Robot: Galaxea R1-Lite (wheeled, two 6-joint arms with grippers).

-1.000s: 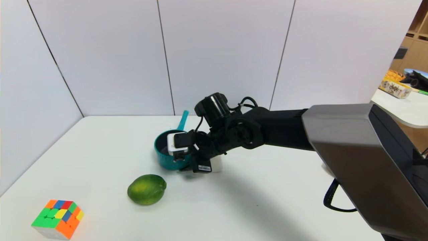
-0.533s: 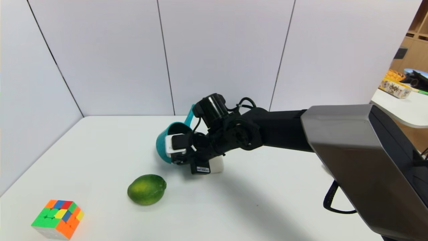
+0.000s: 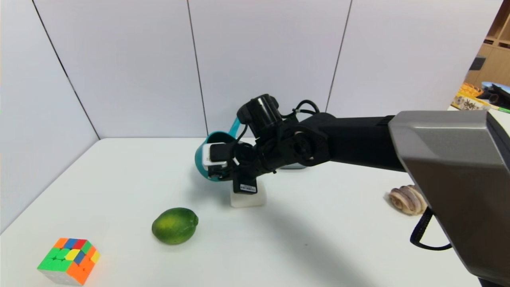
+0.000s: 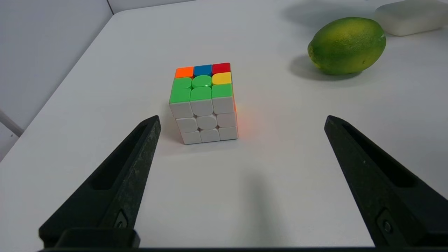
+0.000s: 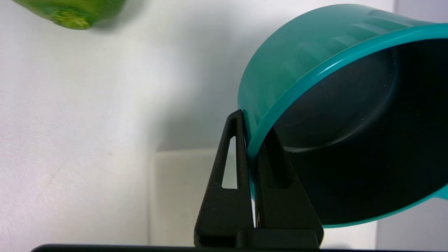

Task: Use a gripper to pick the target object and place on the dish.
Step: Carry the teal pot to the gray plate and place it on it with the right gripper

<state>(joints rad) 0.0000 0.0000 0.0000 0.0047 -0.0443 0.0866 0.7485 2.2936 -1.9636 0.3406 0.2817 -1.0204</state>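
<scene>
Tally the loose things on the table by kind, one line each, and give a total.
Saucepan, teal, gripped at its rim by the right claw and held off the table: 1
Lime: 1
Puzzle cube: 1
White block: 1
Shell: 1
Grey dish, mostly hidden behind the arm: 1
Total: 6

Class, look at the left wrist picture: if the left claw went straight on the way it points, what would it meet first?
Most likely the puzzle cube, which sits on the table nearly centred ahead of the open left claw. The lime lies off to one side; whether the line passes above the cube is unclear.
</scene>
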